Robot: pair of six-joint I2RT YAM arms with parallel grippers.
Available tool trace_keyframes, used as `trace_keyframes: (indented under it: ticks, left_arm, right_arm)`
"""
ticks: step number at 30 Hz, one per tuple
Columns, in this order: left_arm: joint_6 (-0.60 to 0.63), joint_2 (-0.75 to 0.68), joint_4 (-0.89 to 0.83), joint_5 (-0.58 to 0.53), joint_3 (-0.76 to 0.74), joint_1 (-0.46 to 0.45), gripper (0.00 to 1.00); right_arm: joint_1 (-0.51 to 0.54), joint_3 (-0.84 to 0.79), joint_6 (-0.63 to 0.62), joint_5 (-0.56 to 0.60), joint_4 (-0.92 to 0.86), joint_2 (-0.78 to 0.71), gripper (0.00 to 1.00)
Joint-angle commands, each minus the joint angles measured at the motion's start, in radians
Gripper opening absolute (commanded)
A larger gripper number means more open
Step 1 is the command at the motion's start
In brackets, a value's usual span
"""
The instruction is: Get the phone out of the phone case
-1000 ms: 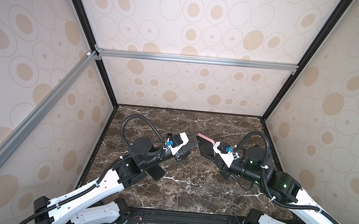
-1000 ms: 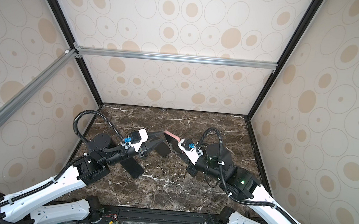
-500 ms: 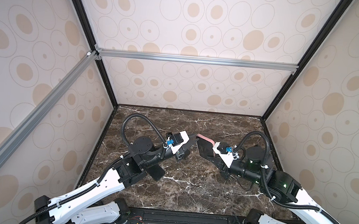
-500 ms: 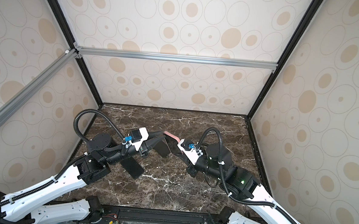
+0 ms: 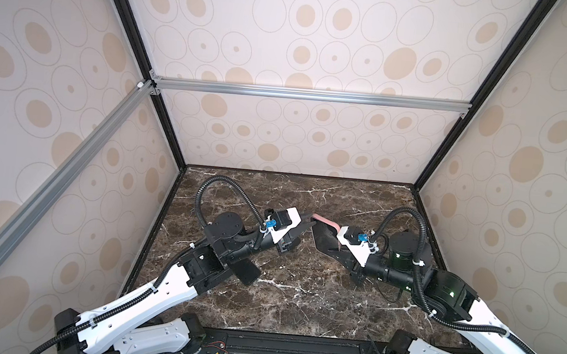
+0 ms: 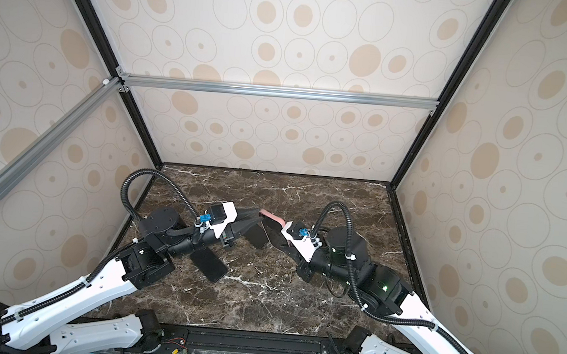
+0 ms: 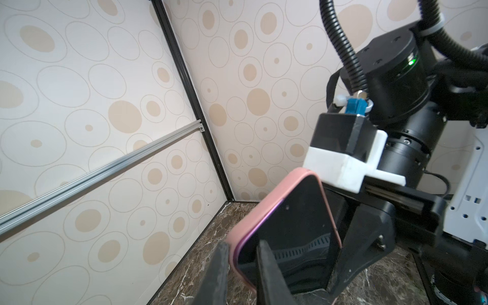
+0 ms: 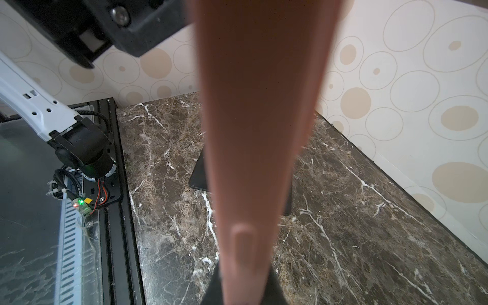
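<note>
Pink phone case [image 7: 261,208] is up off the marble table [image 5: 299,302], with the phone [image 7: 290,224] seated inside and its dark screen showing! The right gripper [image 8: 243,286] is clamped on the case's edge, and the left gripper [image 7: 241,249] pinches a corner, one finger on the pink back, one on the glass. Both top views show it hanging between the arms, and a black slab [image 6: 209,264] lies flat under the left arm

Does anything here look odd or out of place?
A second black phone lies on the marble table, partly under the left arm, while the right gripper holds the pink phone case aloft, its phone inside.
</note>
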Motion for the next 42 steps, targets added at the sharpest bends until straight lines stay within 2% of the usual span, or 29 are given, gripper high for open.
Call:
trace_keyframes:
  ticks: [1,7,15,16,20,22,26,32,38,42]
  left_arm:
    - [-0.004,0.042,-0.105,0.196,0.015,-0.018,0.2]
    - [-0.037,0.066,-0.102,0.272,-0.011,-0.019,0.26]
    - [-0.032,0.07,-0.099,0.242,-0.015,-0.018,0.29]
    - [-0.032,0.066,-0.094,0.227,-0.017,-0.019,0.32]
    - [-0.054,0.025,-0.043,0.102,-0.038,-0.018,0.52]
    - [-0.057,0.002,-0.026,0.048,-0.041,-0.019,0.56]
    - [-0.061,-0.053,0.024,-0.068,-0.064,-0.019,0.56]
    - [-0.028,-0.088,0.03,-0.142,-0.071,-0.037,0.51]
    - [0.007,-0.082,0.03,-0.179,-0.058,-0.07,0.4]
    - [0.02,-0.075,0.062,-0.194,-0.055,-0.076,0.34]
  right_arm:
    - [0.013,0.038,-0.065,-0.125,0.098,-0.005,0.0]
    - [0.013,0.033,-0.062,-0.159,0.109,-0.002,0.0]
    - [0.012,0.035,-0.065,-0.152,0.099,0.002,0.0]
    - [0.012,0.035,-0.063,-0.141,0.097,0.001,0.0]
    - [0.012,0.029,-0.043,-0.046,0.087,0.0,0.0]
    - [0.012,0.022,-0.033,-0.002,0.085,-0.002,0.0]
    - [0.012,-0.005,-0.003,0.077,0.109,-0.022,0.0]
    - [0.013,-0.004,0.019,0.152,0.097,-0.019,0.0]
    - [0.012,0.016,0.021,0.135,0.073,0.009,0.0]
    - [0.012,0.02,0.012,0.084,0.071,0.021,0.0]
